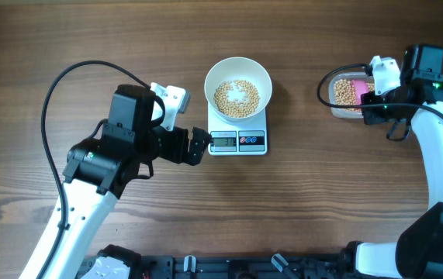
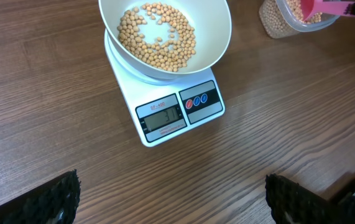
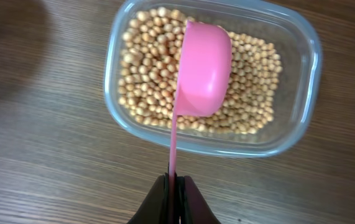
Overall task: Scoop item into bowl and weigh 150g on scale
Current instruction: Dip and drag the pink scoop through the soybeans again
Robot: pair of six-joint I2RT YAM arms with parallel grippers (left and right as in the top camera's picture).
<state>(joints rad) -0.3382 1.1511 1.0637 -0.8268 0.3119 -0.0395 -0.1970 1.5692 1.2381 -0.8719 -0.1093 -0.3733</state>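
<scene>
Many beans (image 1: 237, 98) lie in the bowl (image 1: 215, 77) on the scale (image 1: 237, 141); display strip faces the robot, digits show about 31. Left gripper (image 2: 174, 202) spread, empty. Right gripper (image 3: 176, 199) pinches pink scoop (image 3: 203, 68) handle, long axis pointing away over tub (image 3: 301, 56)

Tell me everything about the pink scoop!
The pink scoop looks like smooth shiny plastic: a rounded cup on a thin straight handle. The right hand is shut on the handle's end. The cup is over tan beans in a clear tub, its rounded back showing, so its inside is hidden.
</scene>
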